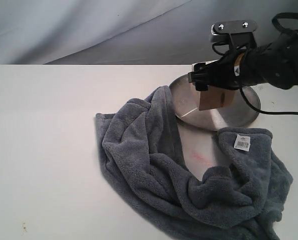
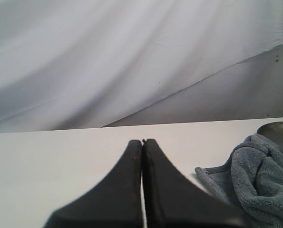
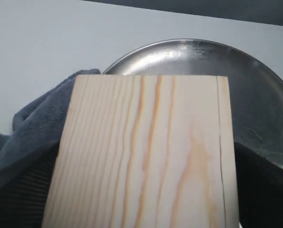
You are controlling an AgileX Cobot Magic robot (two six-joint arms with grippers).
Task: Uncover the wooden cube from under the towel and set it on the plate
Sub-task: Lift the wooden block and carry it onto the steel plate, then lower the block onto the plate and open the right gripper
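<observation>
My right gripper (image 1: 211,85) is shut on the wooden cube (image 1: 214,99) and holds it just above the silver plate (image 1: 245,114) at the back right. In the right wrist view the pale grained wooden cube (image 3: 146,152) fills the middle, with the plate (image 3: 260,95) beyond it and the towel (image 3: 36,123) beside it. The blue-grey towel (image 1: 154,170) lies crumpled in a ring on the table, one edge resting over the plate's near-left rim. My left gripper (image 2: 142,141) is shut on nothing above bare table, left of the towel (image 2: 260,175); it is out of the exterior view.
The towel's white label tag (image 1: 243,142) faces up near the plate. A faint pink smear (image 1: 201,157) marks the bare table inside the towel's ring. A pale cloth backdrop (image 1: 88,25) hangs behind the white table (image 1: 43,150).
</observation>
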